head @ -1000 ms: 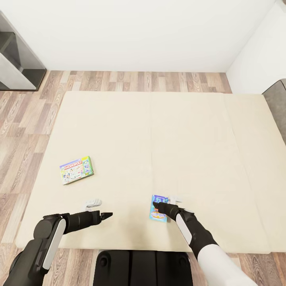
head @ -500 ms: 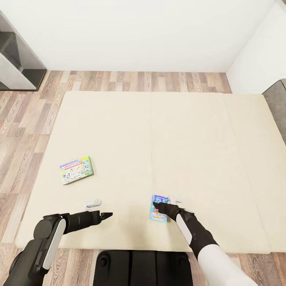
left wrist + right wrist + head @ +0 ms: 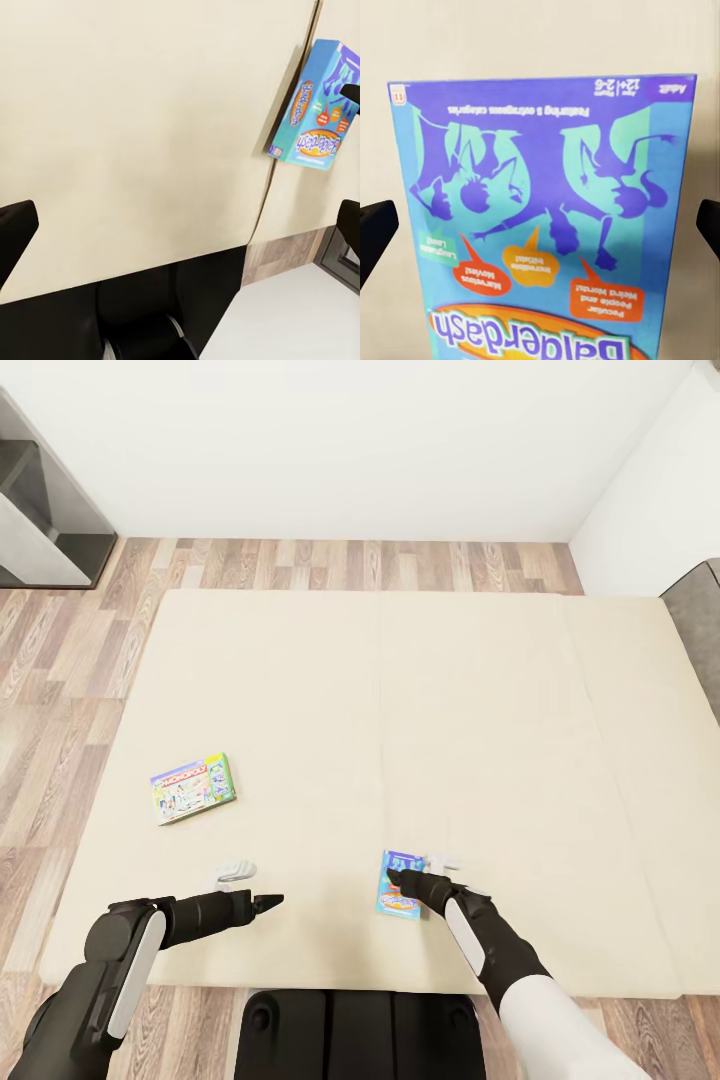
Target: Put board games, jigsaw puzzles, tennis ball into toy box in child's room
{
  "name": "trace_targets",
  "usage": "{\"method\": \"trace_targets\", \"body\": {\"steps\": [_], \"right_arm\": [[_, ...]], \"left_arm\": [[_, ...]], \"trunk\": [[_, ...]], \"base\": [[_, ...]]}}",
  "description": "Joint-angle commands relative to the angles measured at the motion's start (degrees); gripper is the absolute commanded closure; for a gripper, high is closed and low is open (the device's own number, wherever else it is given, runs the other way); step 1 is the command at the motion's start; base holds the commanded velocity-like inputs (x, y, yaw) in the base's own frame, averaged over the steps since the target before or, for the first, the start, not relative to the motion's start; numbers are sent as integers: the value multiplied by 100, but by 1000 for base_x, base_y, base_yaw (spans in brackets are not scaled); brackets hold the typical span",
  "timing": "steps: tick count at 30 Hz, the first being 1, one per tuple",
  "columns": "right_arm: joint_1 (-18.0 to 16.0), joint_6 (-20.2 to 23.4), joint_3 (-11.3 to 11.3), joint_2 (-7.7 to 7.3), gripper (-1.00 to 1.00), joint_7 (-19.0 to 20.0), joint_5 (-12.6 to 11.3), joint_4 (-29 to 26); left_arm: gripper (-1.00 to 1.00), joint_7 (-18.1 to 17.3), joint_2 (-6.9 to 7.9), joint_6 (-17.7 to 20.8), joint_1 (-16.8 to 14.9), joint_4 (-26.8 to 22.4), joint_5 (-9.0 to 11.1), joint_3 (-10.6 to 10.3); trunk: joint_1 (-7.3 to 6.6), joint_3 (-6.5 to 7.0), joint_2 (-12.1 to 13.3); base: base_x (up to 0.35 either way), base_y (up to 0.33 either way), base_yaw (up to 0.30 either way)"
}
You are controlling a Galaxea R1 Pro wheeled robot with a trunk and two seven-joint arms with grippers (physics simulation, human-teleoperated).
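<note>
- The scene was the child's room: a wood-plank floor and white walls around the bed (image 3: pixel 300 660), whose cream mattress lay under both arms.
- The blue board game (image 3: pixel 400 883) lay flat near the mattress's near edge, and the right gripper (image 3: pixel 408 881) hung directly over it, fingers spread wide to either side of the box in the right wrist view, holding nothing (a stance that looked like the set-up for a pinch across the box's width).
- That box's long axis ran roughly away from the robot; its title (image 3: pixel 529 337) read upside down in the right wrist view, so its top end pointed toward the robot.
- The yellow-green board game (image 3: pixel 193 787) lay flat further out on the left, well apart from the blue one, its long axis running crosswise and slightly tilted.
- The left gripper (image 3: pixel 268 903) hovered low over bare mattress, open and empty, probably parked clear of the work.
</note>
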Motion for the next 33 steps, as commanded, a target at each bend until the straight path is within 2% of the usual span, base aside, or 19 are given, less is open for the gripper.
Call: {"method": "trace_targets", "body": {"steps": [1,33], "right_arm": [[0,29,3,-4,-100,1,-26,-9],[0,26,7,5,-100,1,-26,-9]], "left_arm": [[-100,-1,0,40,-3,-3,25,6],[-100,-9,1,31,-3,-3,34,24]], "trunk": [[3,-6,-9],[3,-6,-9]], "base": [[0,0,0],[-4,19,0]]}}
